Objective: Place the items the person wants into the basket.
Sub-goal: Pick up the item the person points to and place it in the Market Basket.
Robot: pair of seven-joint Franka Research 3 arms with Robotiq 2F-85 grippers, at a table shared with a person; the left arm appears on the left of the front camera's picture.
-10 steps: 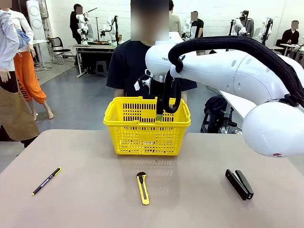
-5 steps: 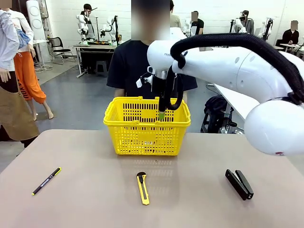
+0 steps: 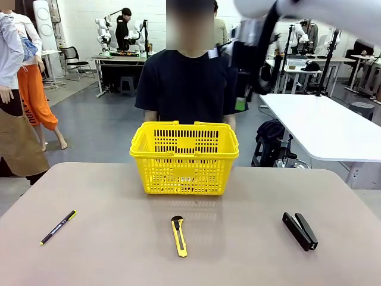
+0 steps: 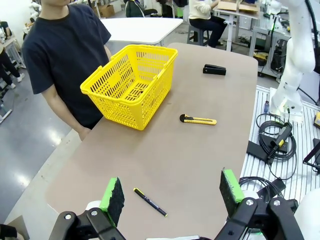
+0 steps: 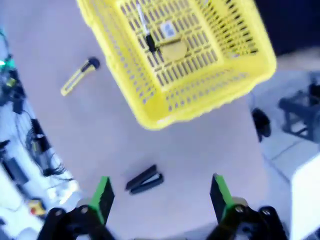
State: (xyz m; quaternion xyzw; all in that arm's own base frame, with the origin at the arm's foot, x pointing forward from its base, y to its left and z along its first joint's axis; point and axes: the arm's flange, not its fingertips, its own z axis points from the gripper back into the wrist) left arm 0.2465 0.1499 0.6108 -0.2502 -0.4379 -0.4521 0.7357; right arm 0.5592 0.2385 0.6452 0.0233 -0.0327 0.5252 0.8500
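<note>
Jaws released on left gripper (image 4: pixel 171 189) and right gripper (image 5: pixel 161 192), nothing held. In basket (image 5: pixel 200 107): marker (image 5: pixel 145 30), tape measure (image 5: pixel 172 49); knife (image 3: pixel 179 236) on worktop (image 3: pixel 107 250).

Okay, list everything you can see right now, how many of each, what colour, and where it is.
basket: one, yellow, far middle of the table
marker: one, white with black cap, inside the basket
tape measure: one, yellow, inside the basket beside the marker
knife: one, yellow and black, on the table in front of the basket
pen: one, black with yellow tip, left side of the table
stapler: one, black, right side of the table
table: one, tan
person: one, dark T-shirt, standing behind the basket
left gripper: one, black with green pads, open, above the pen
right gripper: one, black with green pads, open, high above the table
</note>
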